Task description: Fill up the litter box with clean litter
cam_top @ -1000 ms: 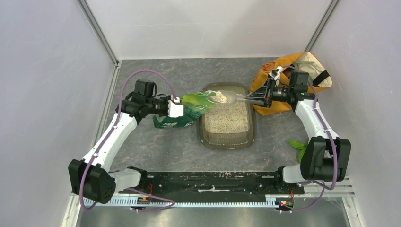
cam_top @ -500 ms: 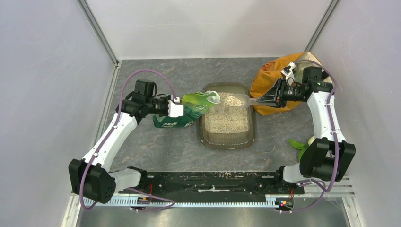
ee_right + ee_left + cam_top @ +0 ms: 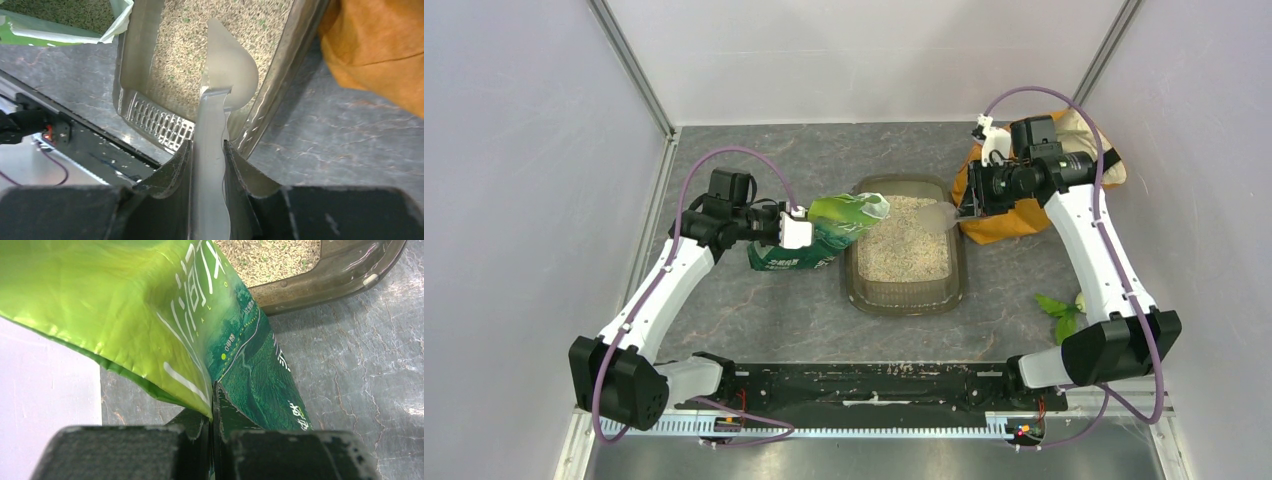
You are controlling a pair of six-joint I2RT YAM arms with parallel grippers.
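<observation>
Clear scoop (image 3: 227,75), clamped in the right gripper (image 3: 207,147), overhangs the litter box's (image 3: 906,307) right rim. On the left gapes the green pouch (image 3: 819,240), left gripper (image 3: 212,420) pinching it.

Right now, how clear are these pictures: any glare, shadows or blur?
Top view: even soft light, sharp, only faint shadows on the table. Left wrist view: sheen on the glossy green pouch, the jaws a dark blur at the bottom. Right wrist view: glare on the clear scoop and the litter box rim, jaws soft.
</observation>
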